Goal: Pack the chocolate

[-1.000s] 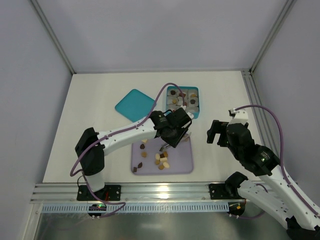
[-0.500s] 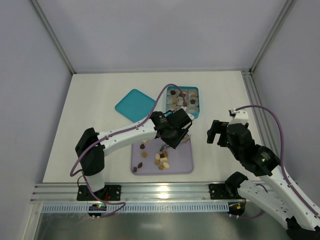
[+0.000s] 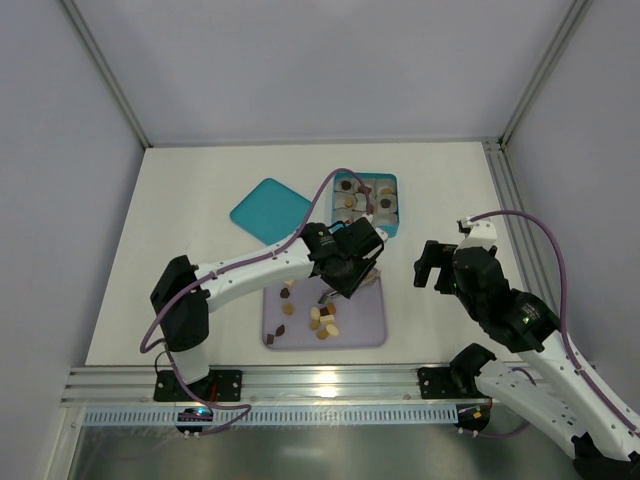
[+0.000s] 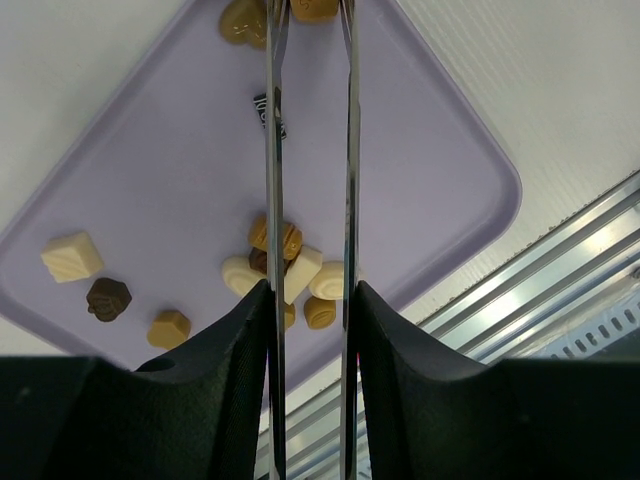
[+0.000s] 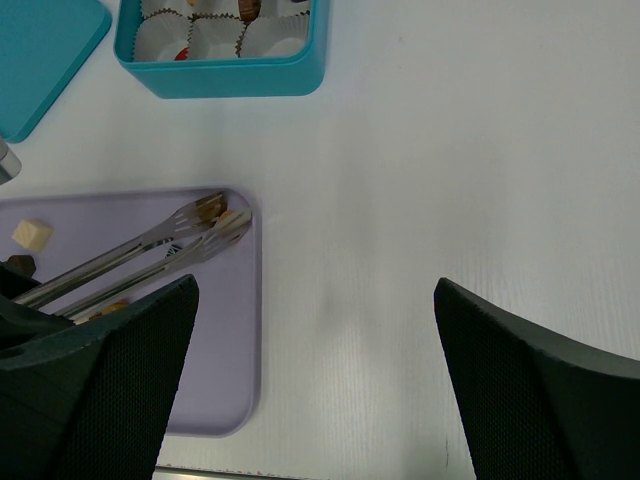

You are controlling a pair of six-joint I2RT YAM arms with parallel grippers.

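left gripper point(image 4: 308, 292) pinches shiny metal tongs point(image 4: 273, 150) over smooth lilac tray point(image 4: 170, 190) | chocolate point(image 4: 72, 255) cubes, ovals on tray | right gripper point(image 5: 315, 330) spread wide | poses nearly unchanged

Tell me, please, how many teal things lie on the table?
2. The teal box, holding white paper cups, stands beyond the purple tray; the flat teal lid lies on the table to its left. The arms may hide others.
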